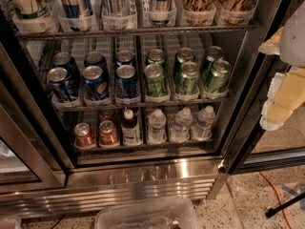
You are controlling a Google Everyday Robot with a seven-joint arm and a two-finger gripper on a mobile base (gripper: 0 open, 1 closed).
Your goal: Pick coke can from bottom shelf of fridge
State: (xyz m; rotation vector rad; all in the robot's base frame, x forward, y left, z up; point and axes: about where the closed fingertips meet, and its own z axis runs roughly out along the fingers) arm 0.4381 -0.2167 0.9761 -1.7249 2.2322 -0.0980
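A coke can [108, 133], a small red cylinder with a dull silver top, stands left on the bottom shelf [143, 147] beside its twin. The gripper [285, 92], cream and blocky, hangs right of the brushed-steel fridge [143, 175]; it is spread open.

— Entry: views held?
— One. My single camera faces the fridge [249, 75] from close in, looking from above and tilted down.
— Coverage?
— Top rack [133, 32] cropped at the upper edge; bottom shelf [143, 145] mid-frame; steel base panel [143, 178] and floor [248, 199] below.
— Own parts in shot?
— My gripper [280, 97], at the right edge, outside the shelves.
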